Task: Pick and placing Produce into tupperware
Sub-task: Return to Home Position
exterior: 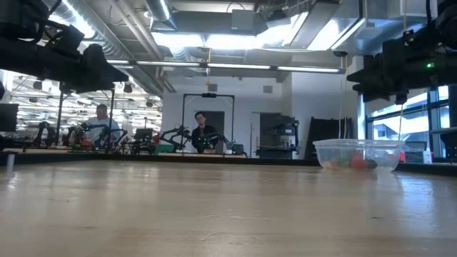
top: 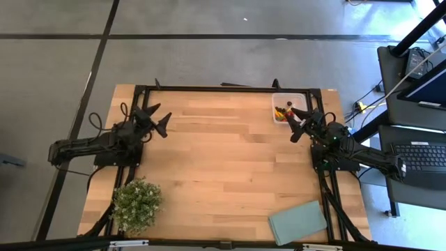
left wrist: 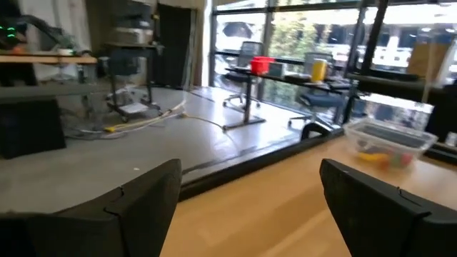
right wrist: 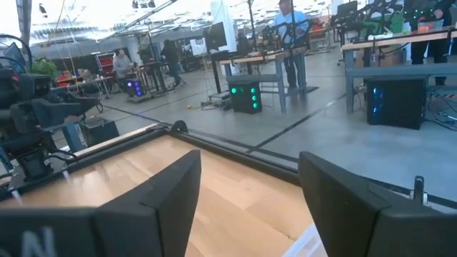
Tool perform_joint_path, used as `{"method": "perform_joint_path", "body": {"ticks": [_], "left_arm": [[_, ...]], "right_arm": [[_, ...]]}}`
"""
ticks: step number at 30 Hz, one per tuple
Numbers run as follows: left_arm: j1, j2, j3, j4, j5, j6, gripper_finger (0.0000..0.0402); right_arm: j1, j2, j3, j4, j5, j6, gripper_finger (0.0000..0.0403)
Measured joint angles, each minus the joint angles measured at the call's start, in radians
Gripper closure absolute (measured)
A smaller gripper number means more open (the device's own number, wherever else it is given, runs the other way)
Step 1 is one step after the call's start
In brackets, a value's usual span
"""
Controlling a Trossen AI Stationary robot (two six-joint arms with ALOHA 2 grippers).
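The clear tupperware (top: 288,107) stands on its base near the table's far right corner, with small red, yellow and dark pieces of produce (top: 281,113) inside; the low view shows the tupperware (exterior: 357,154) too, and the left wrist view shows it (left wrist: 391,135) farther off. My right gripper (top: 299,123) hovers open just beside the tupperware, on its near side, above the table. My left gripper (top: 155,119) hovers open over the table's left part, with nothing between its fingers.
A bushy green plant (top: 136,203) stands at the near left corner. A flat grey-green rectangle (top: 297,222) lies at the near right. The black frame (top: 209,88) runs along the far edge. Bare wood lies across the middle. People show in the room beyond.
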Motion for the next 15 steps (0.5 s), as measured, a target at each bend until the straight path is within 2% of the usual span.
{"method": "perform_joint_path", "body": {"ticks": [2, 9, 11, 15], "left_arm": [[0.017, 0.000, 0.000, 0.000, 0.066, 0.019, 0.0075], [0.051, 0.000, 0.000, -0.024, 0.452, 0.021, 0.0075], [0.052, 0.000, 0.000, -0.030, 0.486, 0.025, 0.0075], [0.052, 0.022, 0.000, -0.030, 0.484, 0.063, 0.0075]], "right_arm": [[0.000, 0.000, 0.000, 0.000, 0.000, 0.000, 0.0166], [0.000, 0.000, 0.000, -0.001, 0.000, -0.006, 0.0166], [0.000, 0.000, 0.000, -0.001, 0.000, -0.027, 0.0166], [0.000, 0.000, 0.000, -0.001, -0.002, -0.070, 0.0166]]}}
